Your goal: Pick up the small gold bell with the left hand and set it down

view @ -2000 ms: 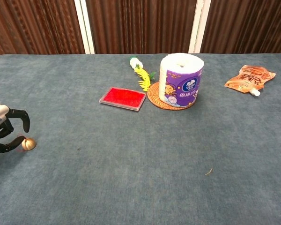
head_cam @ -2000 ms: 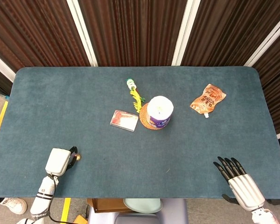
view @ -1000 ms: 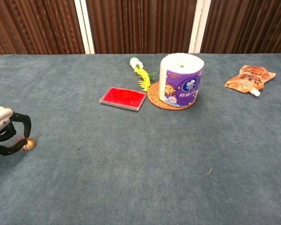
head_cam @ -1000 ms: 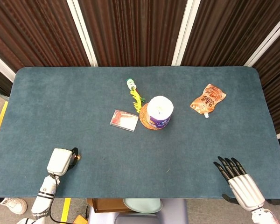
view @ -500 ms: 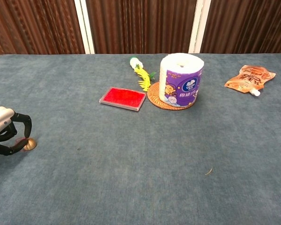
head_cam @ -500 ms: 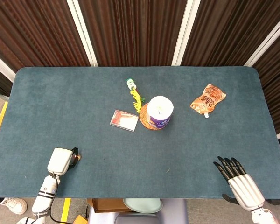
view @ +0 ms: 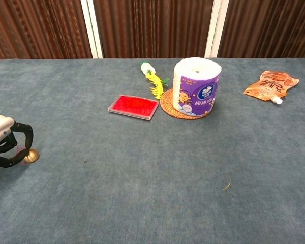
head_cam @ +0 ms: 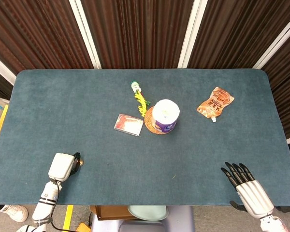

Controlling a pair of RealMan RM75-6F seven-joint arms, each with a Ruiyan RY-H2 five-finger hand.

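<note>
The small gold bell (view: 32,155) sits on the blue cloth at the near left, a small gold speck (head_cam: 80,163) in the head view. My left hand (view: 5,145) is right beside it with its dark fingers curled around the bell from above and below, seemingly still pinching it. From above, only the white back of the left hand (head_cam: 62,167) shows, and the contact is hidden. My right hand (head_cam: 246,188) lies at the near right edge, fingers stretched and apart, holding nothing.
A toilet roll (view: 195,86) stands on a woven coaster (view: 169,108) mid-table. A red card case (view: 133,107) lies to its left, a yellow-green toy (view: 152,79) behind that. An orange pouch (view: 270,84) lies at the far right.
Two seconds ago the bell was already resting on the cloth at my left hand's fingertips; it is still in much the same spot. The hand has barely shifted. The right hand is unmoved.
</note>
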